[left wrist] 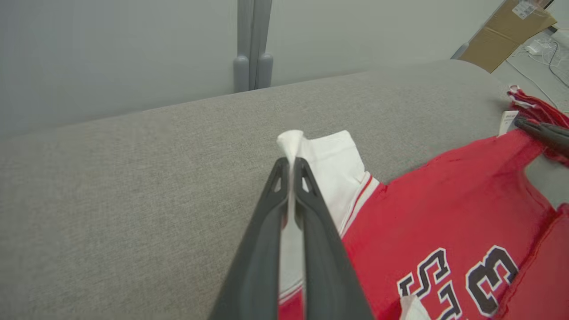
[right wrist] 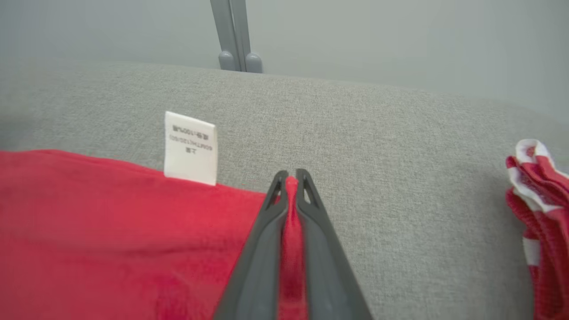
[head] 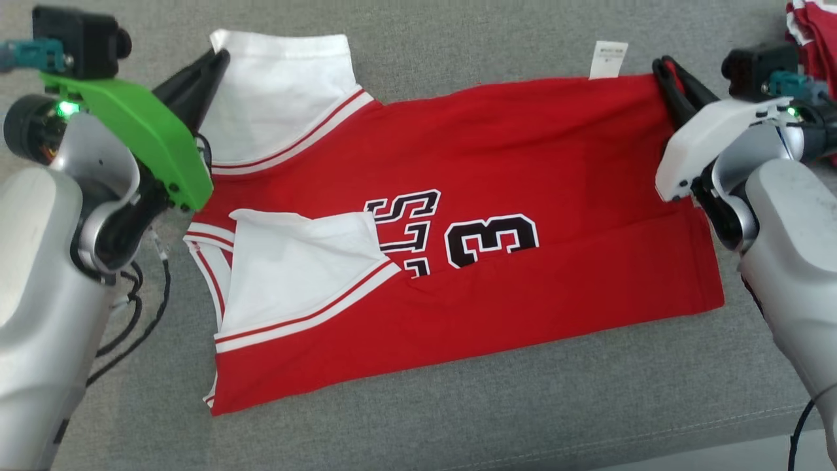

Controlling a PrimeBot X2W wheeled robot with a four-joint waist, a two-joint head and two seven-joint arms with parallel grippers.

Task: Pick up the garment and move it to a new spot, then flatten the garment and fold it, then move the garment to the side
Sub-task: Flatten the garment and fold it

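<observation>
On the grey cushion [head: 458,418] the red jersey [head: 523,157] lies spread flat (near long edge looks already folded over), left gripper [head: 221,57] clamped on its far shoulder corner, right gripper [head: 662,64] pinching its far hem corner, so folding seems midway, side move pending.

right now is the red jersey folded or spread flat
Partly folded: the red basketball jersey has a white inner flap turned over its lettering.

Three cameras, a red jersey [head: 523,163] on a grey cushion [head: 458,405]
It is viewed steeply from above by the head camera; the wrist cameras are held low and close at its two far corners, faced toward the wall [left wrist: 133,44] — the white tag [right wrist: 190,149] is shared by all three.
</observation>
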